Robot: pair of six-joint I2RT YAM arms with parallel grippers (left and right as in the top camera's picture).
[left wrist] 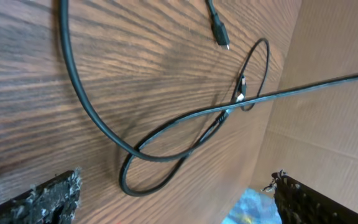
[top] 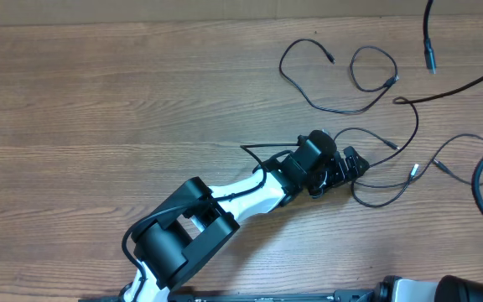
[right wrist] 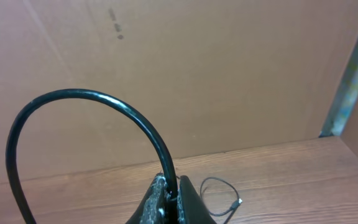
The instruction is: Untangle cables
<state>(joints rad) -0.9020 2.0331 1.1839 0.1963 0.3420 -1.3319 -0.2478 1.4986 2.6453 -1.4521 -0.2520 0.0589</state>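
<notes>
Several thin black cables lie across the right half of the wooden table. One (top: pixel 342 109) forms two loops at the back. Another (top: pixel 392 191) curls beside my left gripper (top: pixel 355 165), and its small plug (top: pixel 413 170) lies to the right. In the left wrist view my left gripper (left wrist: pixel 179 208) is open and empty just above a cable loop (left wrist: pixel 148 183) that crosses a second cable (left wrist: pixel 92 118). A plug (left wrist: pixel 221 34) lies further off. My right gripper (right wrist: pixel 173 190) is shut on a thicker black cable (right wrist: pixel 92 94) that arcs up and left. It does not show in the overhead view.
A cardboard wall (right wrist: pixel 197 74) stands behind the table, and it also shows in the left wrist view (left wrist: pixel 334 137). A small cable loop with a plug (right wrist: pixel 236 201) lies on the table well beyond my right gripper. A thick black cord (top: pixel 480 189) curves at the right edge. A plug (top: pixel 431 60) hangs at the back right.
</notes>
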